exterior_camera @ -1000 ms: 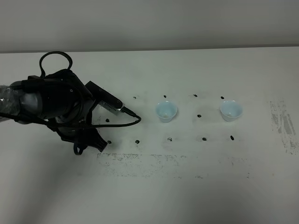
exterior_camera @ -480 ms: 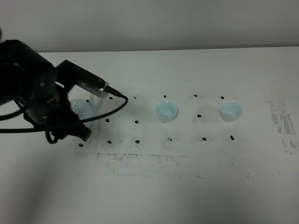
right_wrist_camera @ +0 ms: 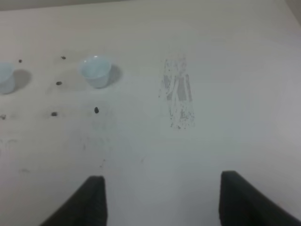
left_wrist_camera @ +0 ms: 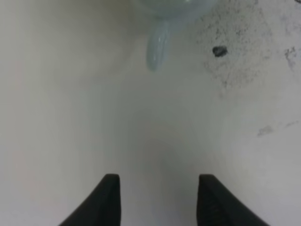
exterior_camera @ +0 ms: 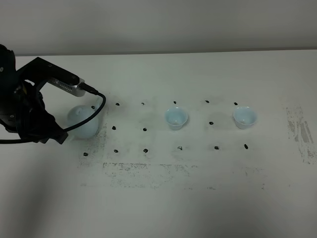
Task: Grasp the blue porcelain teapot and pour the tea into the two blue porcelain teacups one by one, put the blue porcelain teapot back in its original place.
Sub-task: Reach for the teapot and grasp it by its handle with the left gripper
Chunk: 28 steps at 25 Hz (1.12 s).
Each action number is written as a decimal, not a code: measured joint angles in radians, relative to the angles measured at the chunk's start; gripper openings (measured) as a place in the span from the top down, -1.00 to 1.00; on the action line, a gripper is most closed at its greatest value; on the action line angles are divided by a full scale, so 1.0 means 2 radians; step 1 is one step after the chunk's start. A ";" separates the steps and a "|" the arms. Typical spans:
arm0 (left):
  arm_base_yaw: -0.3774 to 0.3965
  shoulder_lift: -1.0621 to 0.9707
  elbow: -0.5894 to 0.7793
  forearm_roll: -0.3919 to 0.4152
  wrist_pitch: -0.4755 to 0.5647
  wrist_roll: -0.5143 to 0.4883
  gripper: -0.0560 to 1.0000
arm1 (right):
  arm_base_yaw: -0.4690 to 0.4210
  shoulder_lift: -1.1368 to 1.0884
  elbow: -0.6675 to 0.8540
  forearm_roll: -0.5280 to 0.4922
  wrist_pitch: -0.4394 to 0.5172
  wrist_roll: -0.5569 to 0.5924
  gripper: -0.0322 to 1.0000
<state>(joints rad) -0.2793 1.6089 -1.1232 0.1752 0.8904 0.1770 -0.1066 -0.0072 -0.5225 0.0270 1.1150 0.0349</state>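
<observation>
Blue porcelain teapot (exterior_camera: 83, 124): one, with two cups well apart from it, the nearer teacup (exterior_camera: 176, 118) and the farther teacup (exterior_camera: 244, 117).
Pale, round-bellied; I see the left gripper (left_wrist_camera: 157, 181) and right gripper (right_wrist_camera: 162, 181) both spread, empty.

Robot test bench in a laboratory setting.
You work at a white table (exterior_camera: 198, 213) marked with a grid of black dots (exterior_camera: 145, 130) and grey scuff patches (exterior_camera: 299, 131), a black robot arm (exterior_camera: 25, 109) over it, a blank wall (exterior_camera: 173, 25) behind.
</observation>
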 joint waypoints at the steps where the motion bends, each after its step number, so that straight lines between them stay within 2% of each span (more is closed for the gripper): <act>1: 0.000 0.007 0.000 0.000 -0.004 0.006 0.14 | 0.000 0.000 0.000 0.000 0.000 0.000 -0.11; 8: 0.015 0.057 0.000 -0.002 -0.014 0.047 0.14 | 0.000 0.000 0.000 0.000 0.000 0.000 -0.11; 16: 0.015 0.078 0.000 0.001 -0.053 0.084 0.14 | 0.000 0.000 0.000 0.001 0.000 0.000 -0.11; 28: 0.015 0.119 0.000 0.005 -0.107 0.089 0.14 | 0.000 0.000 0.000 0.001 0.000 0.000 -0.11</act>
<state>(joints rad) -0.2496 1.8473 -1.1232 0.1852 0.6772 0.3547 -0.1066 -0.0072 -0.5225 0.0294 1.1150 0.0349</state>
